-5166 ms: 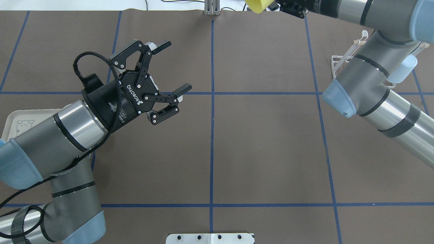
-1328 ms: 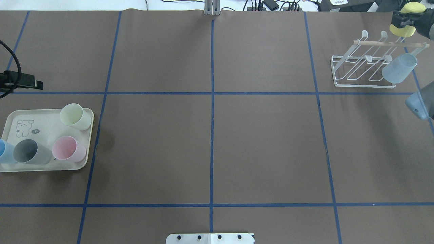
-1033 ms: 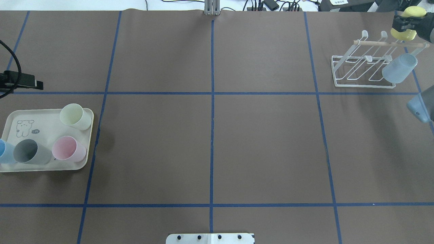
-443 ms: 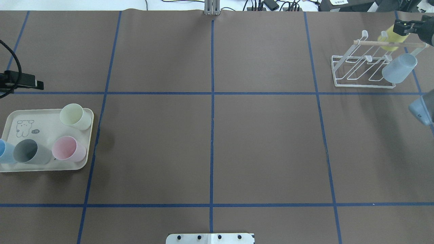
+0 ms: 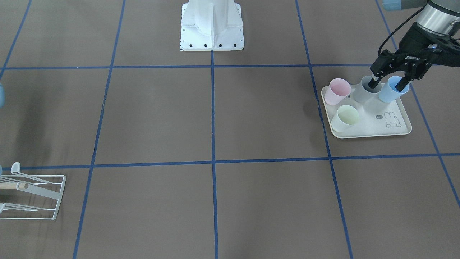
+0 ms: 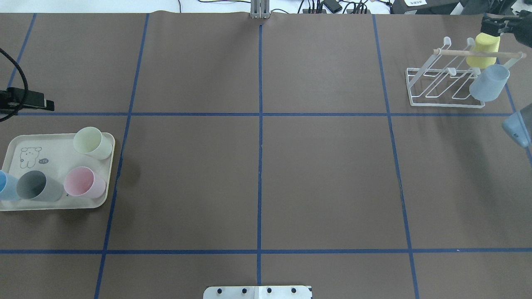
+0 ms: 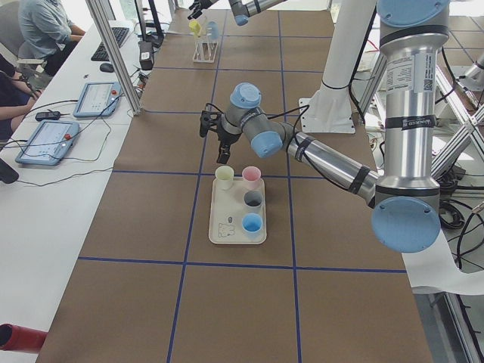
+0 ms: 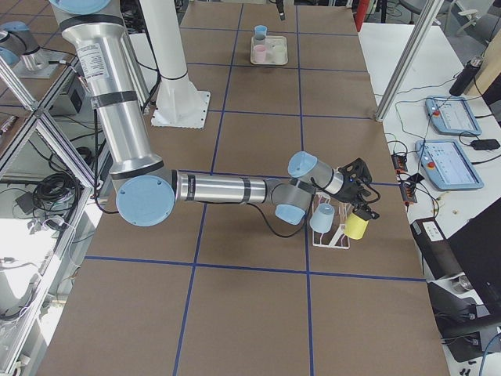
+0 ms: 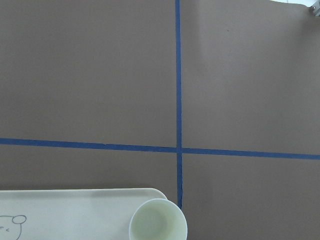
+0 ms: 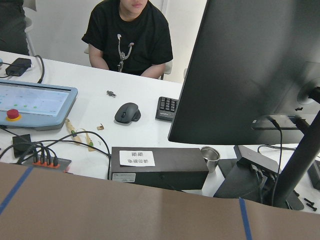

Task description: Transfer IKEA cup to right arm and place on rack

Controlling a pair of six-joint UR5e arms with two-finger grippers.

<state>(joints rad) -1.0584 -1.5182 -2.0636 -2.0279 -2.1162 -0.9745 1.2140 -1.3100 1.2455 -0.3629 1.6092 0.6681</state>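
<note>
The yellow IKEA cup hangs upside down on a prong of the white wire rack, beside a pale blue cup. My right gripper is just behind the yellow cup's base at the frame edge. The exterior right view shows that gripper right over the yellow cup; whether it still grips is unclear. My left gripper hovers open above the tray and holds nothing.
On the rabbit-print tray stand a pale green cup, a pink cup, a grey cup and a blue cup. A person sits at a desk with a monitor beyond the table's far edge.
The yellow cup came down from in front of the right gripper onto a rack prong. Earlier, the left arm drew back from mid-table to the tray side.
</note>
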